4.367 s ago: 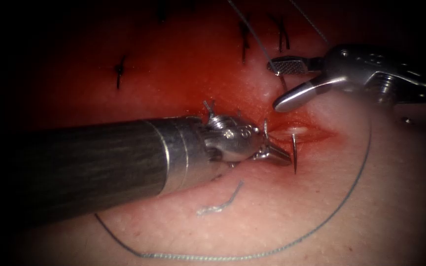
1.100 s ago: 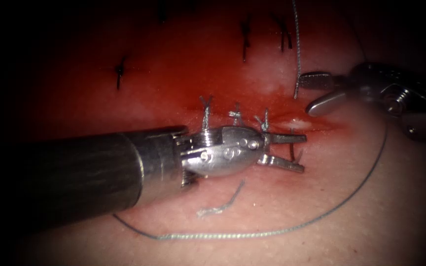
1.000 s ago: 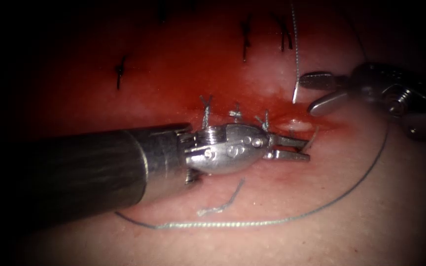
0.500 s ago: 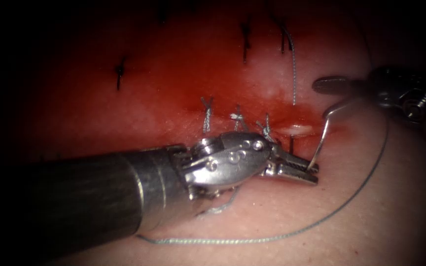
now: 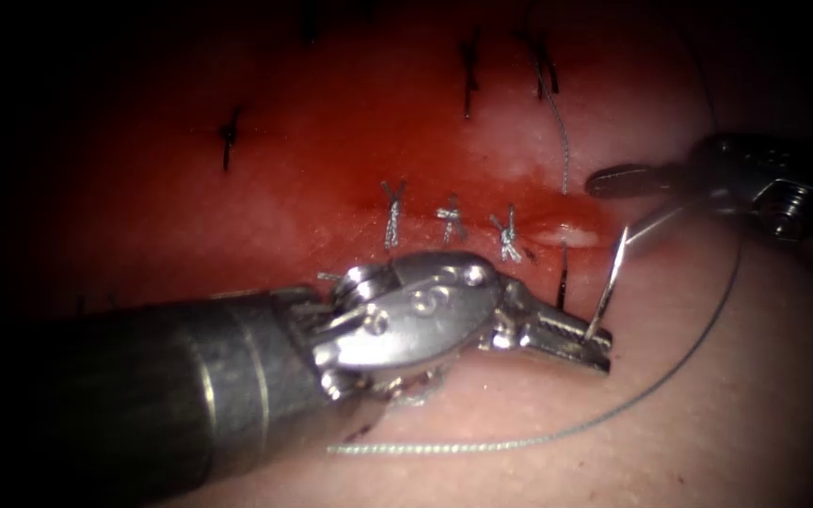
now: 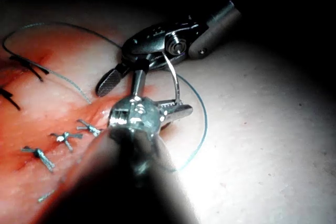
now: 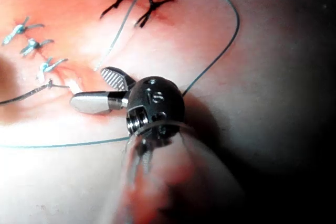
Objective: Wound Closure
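left gripper (image 5: pixel 597 341) clamped on needle (image 5: pixel 611 282) tip, right gripper (image 5: pixel 625 209) agape, empty

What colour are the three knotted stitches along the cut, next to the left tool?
Pale silvery grey knotted stitches on red-stained tissue, clearest in the endoscope view.

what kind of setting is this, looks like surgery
Likely a bench suturing practice setup, not an operation: pork-belly tissue with a stitched cut, the left tool holding the curved needle near its end, the right tool open.
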`<state>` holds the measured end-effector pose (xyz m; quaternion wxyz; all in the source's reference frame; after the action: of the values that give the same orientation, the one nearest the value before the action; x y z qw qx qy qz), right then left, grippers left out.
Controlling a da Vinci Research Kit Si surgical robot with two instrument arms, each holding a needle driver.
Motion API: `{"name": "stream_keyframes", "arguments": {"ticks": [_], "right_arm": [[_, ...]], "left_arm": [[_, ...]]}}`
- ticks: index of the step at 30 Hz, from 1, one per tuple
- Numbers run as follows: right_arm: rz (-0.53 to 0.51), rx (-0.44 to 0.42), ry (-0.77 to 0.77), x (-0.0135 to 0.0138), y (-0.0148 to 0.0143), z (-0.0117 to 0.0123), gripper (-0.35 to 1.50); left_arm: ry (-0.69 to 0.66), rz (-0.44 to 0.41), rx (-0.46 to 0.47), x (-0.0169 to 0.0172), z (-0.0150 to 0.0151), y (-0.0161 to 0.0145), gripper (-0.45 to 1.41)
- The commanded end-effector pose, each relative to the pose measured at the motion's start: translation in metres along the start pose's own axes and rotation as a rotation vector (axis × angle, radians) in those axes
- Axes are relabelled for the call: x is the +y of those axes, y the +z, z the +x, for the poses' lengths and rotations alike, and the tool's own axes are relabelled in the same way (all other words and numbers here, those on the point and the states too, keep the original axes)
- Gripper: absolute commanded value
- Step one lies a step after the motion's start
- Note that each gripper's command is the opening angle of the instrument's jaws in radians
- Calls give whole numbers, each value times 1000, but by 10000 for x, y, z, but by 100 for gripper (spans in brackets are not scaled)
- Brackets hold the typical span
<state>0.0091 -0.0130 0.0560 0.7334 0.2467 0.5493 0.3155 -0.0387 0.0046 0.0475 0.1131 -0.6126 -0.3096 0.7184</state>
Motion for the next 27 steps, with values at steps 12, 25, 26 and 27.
{"name": "stream_keyframes", "arguments": {"ticks": [12,25,26,27], "right_arm": [[-121,-57,-167,-41,-23,40,110],[-105,-47,-208,-47,-17,45,123],[-92,-35,-194,-47,-18,46,120],[-65,3,-38,-48,-21,48,105]], "left_arm": [[485,241,-19,-38,83,-36,-45],[639,325,-4,-61,109,-42,-45],[660,328,-4,-60,107,-40,-45],[707,331,-4,-53,97,-34,-45]]}}
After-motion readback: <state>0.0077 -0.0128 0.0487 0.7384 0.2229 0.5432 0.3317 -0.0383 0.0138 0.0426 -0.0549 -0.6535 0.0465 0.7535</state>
